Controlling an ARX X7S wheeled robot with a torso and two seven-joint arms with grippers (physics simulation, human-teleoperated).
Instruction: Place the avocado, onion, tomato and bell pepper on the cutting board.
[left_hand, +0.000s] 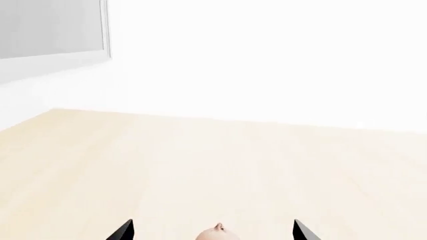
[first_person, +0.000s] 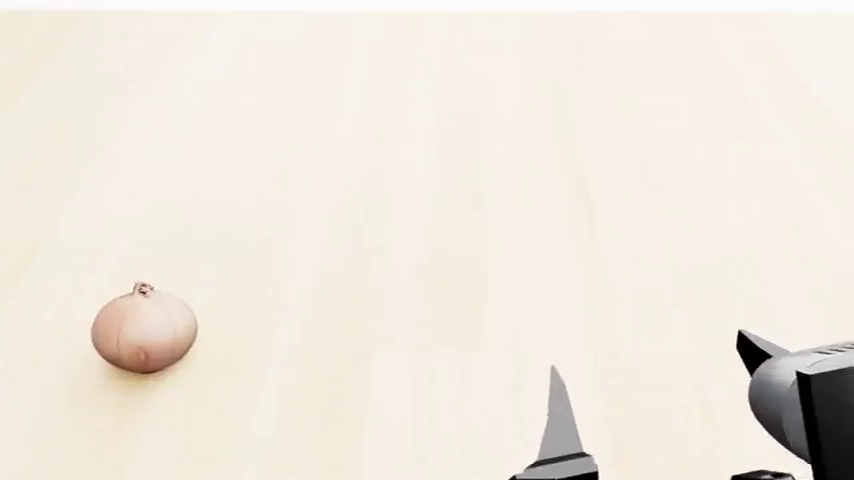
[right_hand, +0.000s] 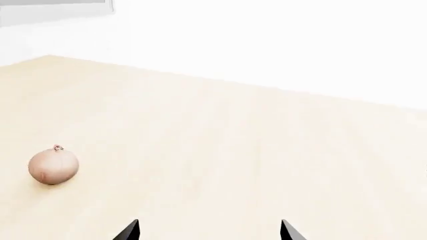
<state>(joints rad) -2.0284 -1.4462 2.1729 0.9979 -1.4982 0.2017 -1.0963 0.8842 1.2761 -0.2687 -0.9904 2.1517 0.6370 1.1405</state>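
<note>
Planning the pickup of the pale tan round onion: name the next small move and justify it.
Probably ease the left gripper forward and down around the pale tan round onion. In the left wrist view its tip shows between the spread fingertips, so it seems lined up. The onion sits alone on the light wood surface, ungrasped.

The onion (first_person: 144, 332), a pale tan-pink bulb, sits upright on light wood; its tip points up.

A broad tabletop (left_hand: 133, 165) of pale, faintly grained wood fills the views. Beyond its far edge stands a plain white wall (left_hand: 280, 55), evenly lit, bearing a grey panel (left_hand: 47, 25) framed in white near the table's corner.
</note>
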